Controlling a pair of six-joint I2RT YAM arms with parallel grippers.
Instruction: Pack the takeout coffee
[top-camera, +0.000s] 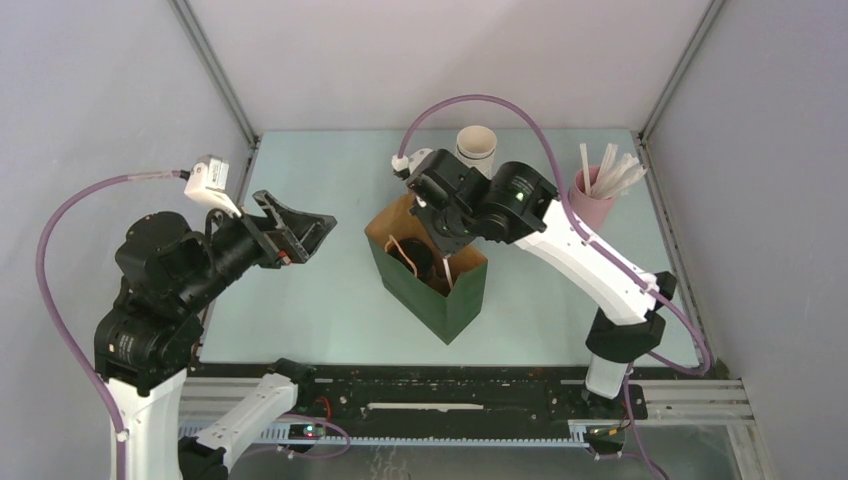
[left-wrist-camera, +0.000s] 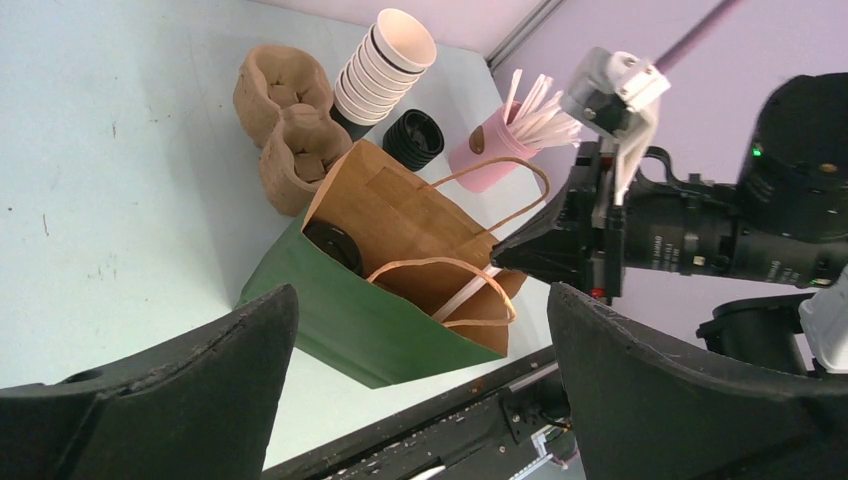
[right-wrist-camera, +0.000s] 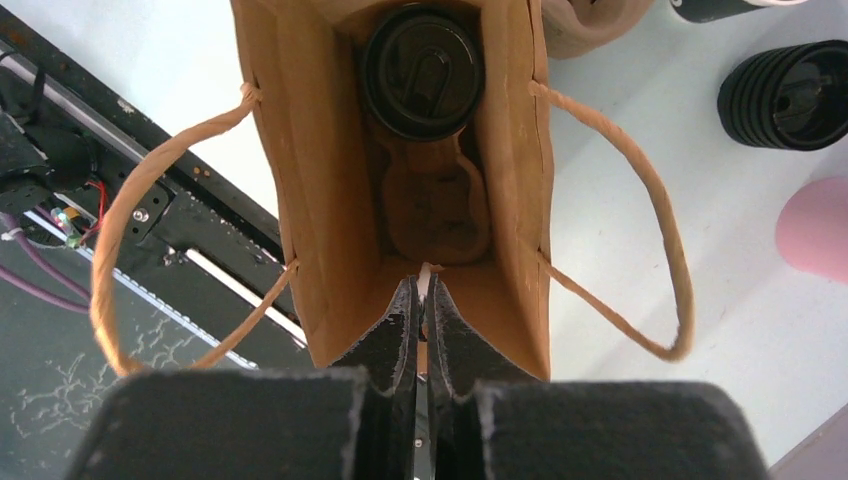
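Jaws of the right gripper (right-wrist-camera: 422, 300) stand all but closed, pinching the upper end of a thin white straw (right-wrist-camera: 425, 275) just above the open mouth of the green paper bag (right-wrist-camera: 300, 200). The straw slants down into the bag. Below it, on the brown-lined floor of the bag, sits a cardboard cup carrier (right-wrist-camera: 435, 215), and the takeout coffee (right-wrist-camera: 422, 72) stands upright in the carrier's far pocket, its black lid facing up; the near pocket holds nothing. The bag's two twisted paper handles splay out to either side. The left gripper (top-camera: 308, 235) hangs off to the left of the bag, well apart from it, spread wide with nothing between its fingers. Behind the bag on the pale table (top-camera: 300, 310) stand spare moulded carriers (left-wrist-camera: 285, 100), a stack of white-rimmed cups (left-wrist-camera: 385, 65), a squat stack of black lids (left-wrist-camera: 413, 138) and a pink holder of straws (left-wrist-camera: 485, 155).
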